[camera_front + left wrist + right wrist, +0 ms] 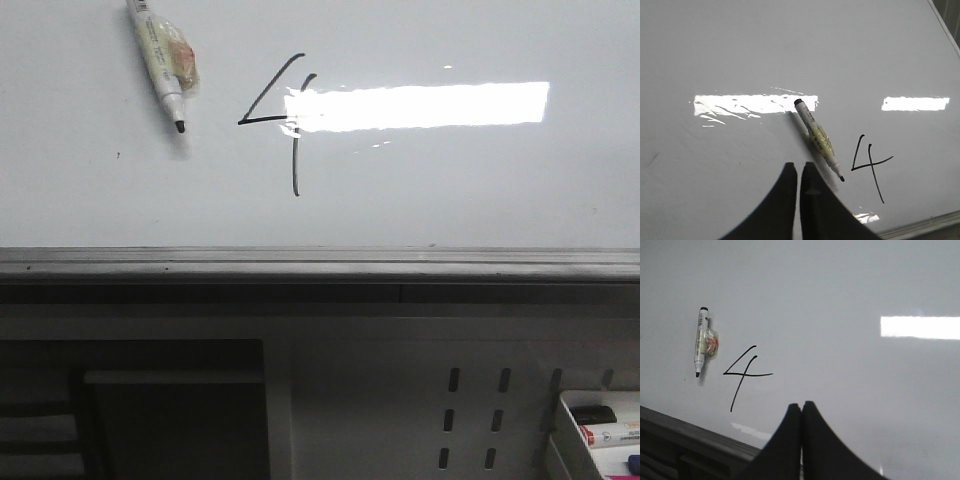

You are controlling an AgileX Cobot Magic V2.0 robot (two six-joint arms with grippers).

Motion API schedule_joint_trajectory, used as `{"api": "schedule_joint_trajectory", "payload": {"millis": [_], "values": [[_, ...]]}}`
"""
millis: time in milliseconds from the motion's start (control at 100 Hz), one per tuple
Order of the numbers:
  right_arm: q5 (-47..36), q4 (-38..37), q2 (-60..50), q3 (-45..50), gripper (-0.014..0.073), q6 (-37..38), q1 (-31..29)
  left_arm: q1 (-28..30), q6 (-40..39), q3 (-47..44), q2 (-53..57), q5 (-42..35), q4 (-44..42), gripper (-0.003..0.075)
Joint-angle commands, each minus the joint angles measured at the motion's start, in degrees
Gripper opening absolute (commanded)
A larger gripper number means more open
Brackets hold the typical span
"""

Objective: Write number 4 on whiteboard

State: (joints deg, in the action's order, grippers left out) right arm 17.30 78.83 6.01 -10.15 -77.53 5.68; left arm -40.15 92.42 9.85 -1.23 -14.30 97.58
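Both hands fill the near edge of their wrist views: left hand (799, 172) and right hand (801, 412), fingers pressed together, pinching nothing. Neither touches the board.

We see the 4 (275, 118) done on the whiteboard (450, 190), low on the board near the rail (320, 262), one stroke running into the light glare. Slant, crossbar and long vertical all read clean, top left open. We judge the writing finished.

Marker (160, 62) lies loose on the board just beside the 4, apart from it, tip pointing toward the rail. No cap on the tip that we can see.

Risks from here:
- Marker rolls or gets nudged, and the bare tip drags a stray line onto the board or into the 4.
- Either hand sweeps low on retreat and smears the ink; the left hand sits near the marker, so it is the likelier culprit.
- Tip dries out if left uncapped.
- Regrasp on a glossy surface could slip, since the barrel is round and thin.

Count:
- digits: one
- markers on board: one
- hands: two
- boards: one
- tray (570, 435) below the bench edge: one, with at least two more markers (610, 433), one partly cut off so we cannot count for sure.
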Motion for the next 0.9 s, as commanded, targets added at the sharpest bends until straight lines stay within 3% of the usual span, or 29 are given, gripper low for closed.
{"api": "schedule_joint_trajectory", "payload": {"millis": [0,790,890], "values": [[-1.32,1.42,0.65,-1.42,-0.0066,-0.59,-0.26,-0.05,-0.06,1.37,-0.61,0.71,-0.55,-0.002],[-1.42,1.42,0.65,-1.42,-0.0066,-0.59,-0.26,-0.05,-0.06,1.37,-0.61,-2.74,-1.2,-0.002],[-1.42,1.42,0.65,-1.42,-0.0066,-0.59,-0.26,0.08,-0.92,1.15,-0.84,-1.89,-8.97,-0.002]]}}
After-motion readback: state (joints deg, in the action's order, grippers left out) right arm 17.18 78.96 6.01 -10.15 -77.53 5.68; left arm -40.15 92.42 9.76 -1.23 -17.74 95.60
